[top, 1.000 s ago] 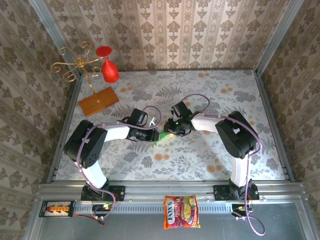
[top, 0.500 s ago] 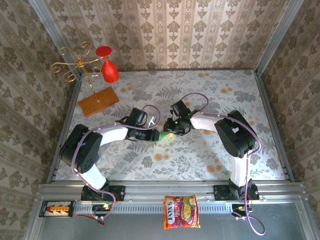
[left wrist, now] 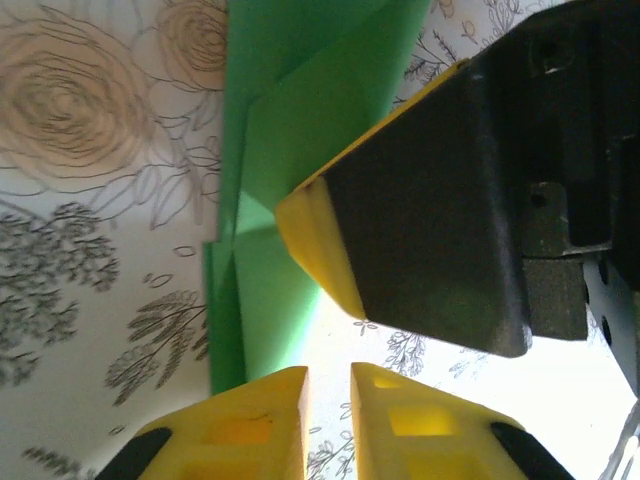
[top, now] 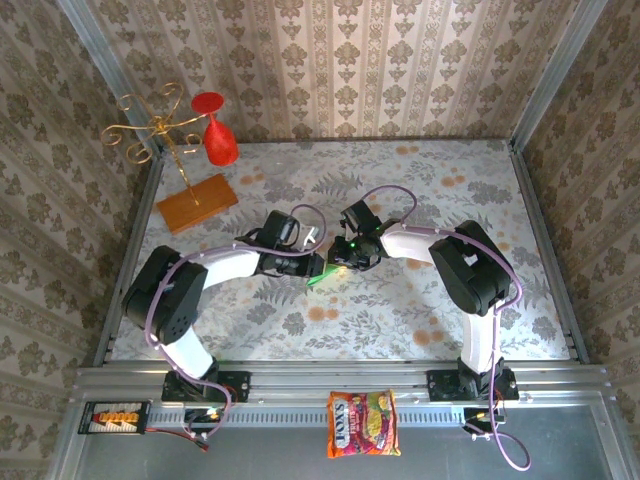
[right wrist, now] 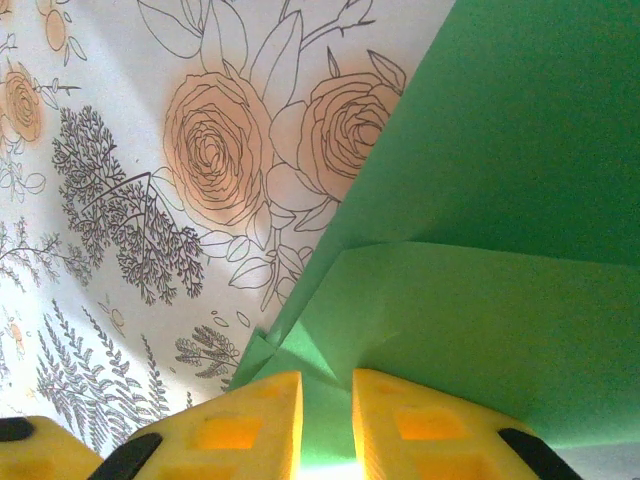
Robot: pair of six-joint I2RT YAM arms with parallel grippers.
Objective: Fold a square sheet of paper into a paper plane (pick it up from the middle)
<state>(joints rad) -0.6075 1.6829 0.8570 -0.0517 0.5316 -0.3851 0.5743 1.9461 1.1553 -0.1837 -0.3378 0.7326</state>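
Left pincer [left wrist: 328, 385]: brought closer, nearly clenched; grasp cannot be told.
Right pincer [right wrist: 327, 392]: closing on paper [right wrist: 480, 200].
Paper: part-folded, laid between both pincers.
Meaning: a re-grip for creasing is judged.

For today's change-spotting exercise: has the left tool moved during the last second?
Yes, slightly: in the top view the left tool has risen.

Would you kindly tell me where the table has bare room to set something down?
Free: the cloth right of the right arm to the wall, and the near strip. Crowded: mid-table, left gripper and right gripper at the green paper.
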